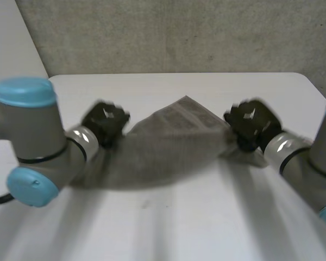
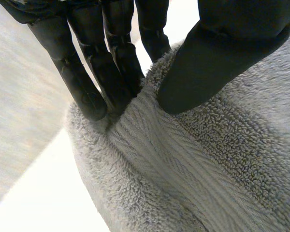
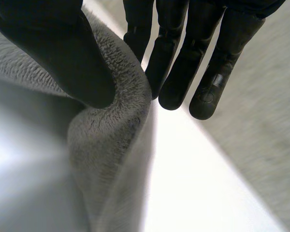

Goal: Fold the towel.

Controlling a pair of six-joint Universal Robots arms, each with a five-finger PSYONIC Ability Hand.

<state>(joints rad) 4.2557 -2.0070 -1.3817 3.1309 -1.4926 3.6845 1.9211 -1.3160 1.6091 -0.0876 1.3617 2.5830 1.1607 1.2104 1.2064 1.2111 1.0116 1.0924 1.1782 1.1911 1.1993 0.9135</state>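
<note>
From my seat at the remote station, I see the grey towel (image 1: 168, 144) stretched between the two hands over the middle of the white bench (image 1: 168, 223). One corner of it points toward the far side of the bench. Its near edge is blurred, and I cannot tell whether that edge touches the bench.

The left hand (image 1: 104, 124) has the towel's left end. In the left wrist view I see its thumb (image 2: 208, 63) pressed onto the looped pile, with the straight fingers (image 2: 87, 82) behind the cloth, so the edge is pinched between them. A flat woven band (image 2: 159, 159) runs across the towel just below that pinch. The weave is a plain herringbone rib, with terry loops on either side.

The right hand (image 1: 251, 124) takes the towel's right end. In the right wrist view the thumb (image 3: 63, 53) bears on one face of the cloth and the straight fingers (image 3: 183, 67) stand on the other face. The towel's edge (image 3: 111, 140) is folded over into a ridge between them, which is again a pinch.

Both grey arms reach in from the near corners, the left arm (image 1: 32, 141) with its light-blue caps close to the camera. Beyond the bench's far edge I see a mottled grey wall (image 1: 179, 32).
</note>
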